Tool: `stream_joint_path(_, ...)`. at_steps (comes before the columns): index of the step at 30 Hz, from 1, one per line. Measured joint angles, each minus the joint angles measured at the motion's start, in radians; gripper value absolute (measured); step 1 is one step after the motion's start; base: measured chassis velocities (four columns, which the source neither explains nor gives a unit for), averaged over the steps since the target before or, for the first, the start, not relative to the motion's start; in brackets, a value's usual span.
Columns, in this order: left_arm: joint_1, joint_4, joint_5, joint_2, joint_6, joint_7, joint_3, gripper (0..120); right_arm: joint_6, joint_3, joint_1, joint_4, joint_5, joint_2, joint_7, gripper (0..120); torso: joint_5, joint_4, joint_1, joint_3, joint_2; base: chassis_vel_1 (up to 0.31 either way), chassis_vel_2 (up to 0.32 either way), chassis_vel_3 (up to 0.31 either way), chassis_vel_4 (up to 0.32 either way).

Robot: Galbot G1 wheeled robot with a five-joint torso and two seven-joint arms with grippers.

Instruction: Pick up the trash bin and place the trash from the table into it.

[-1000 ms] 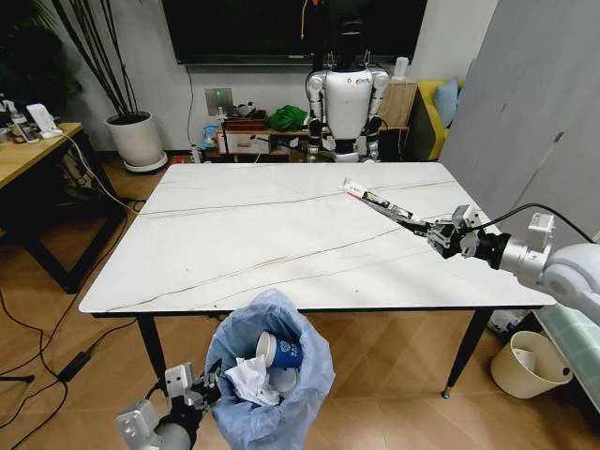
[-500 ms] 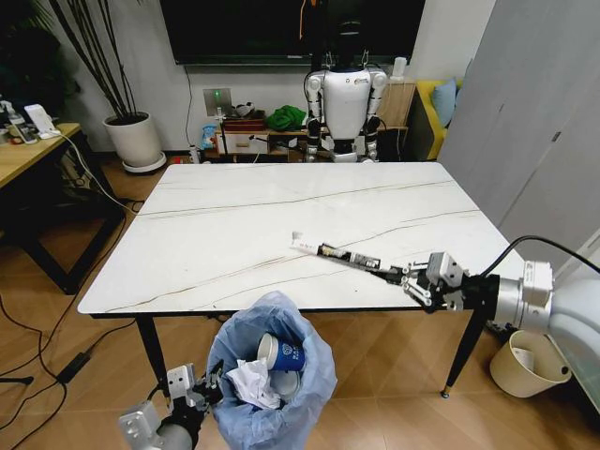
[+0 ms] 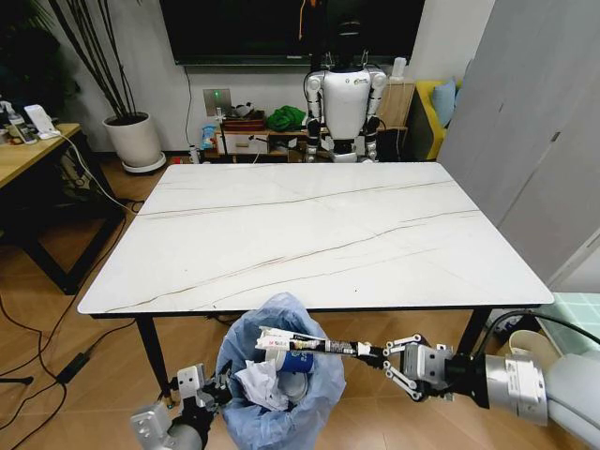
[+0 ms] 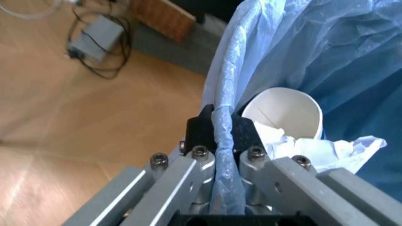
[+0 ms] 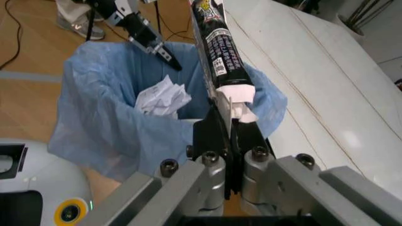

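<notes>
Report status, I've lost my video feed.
Left gripper shut on trash bin rim. Right gripper shut on printed tube, tip over bin. Table bare, nothing blocking.

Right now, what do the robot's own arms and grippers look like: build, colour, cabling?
Both grippers are alike: the left gripper and the right gripper have silver-grey metal finger links joined by dark hex screws, ending in black pads. In the head view the right gripper sits on a black wrist collar and a thick silver-and-white forearm with a black cable looping along it.
</notes>
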Motion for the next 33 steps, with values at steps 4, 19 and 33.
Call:
stream_joint_path(4, 0.010, 0.026, 0.054, -0.018, -0.009, 0.017, 0.056, 0, 0.010, -0.023, 0.004, -0.008, -0.043, 0.003, 0.000, 0, 0.0001, 0.0001, 0.000, 0.000, 0.000, 0.000, 0.000, 0.000, 0.000)
stream_joint_path(19, 0.004, 0.022, 0.073, -0.027, -0.007, 0.021, 0.110, 0, 0.040, -0.059, -0.027, -0.033, -0.166, 0.035, -0.036, 8, 0.0001, 0.0000, 0.000, 0.000, 0.000, 0.000, 0.000, 0.000, 0.000)
stream_joint_path(33, 0.027, 0.004, 0.084, -0.021, -0.001, 0.019, 0.095, 0, 0.062, -0.051, -0.018, -0.055, -0.146, 0.046, -0.029, 58, 0.0000, -0.0001, 0.000, 0.000, 0.000, 0.000, 0.000, 0.000, 0.000)
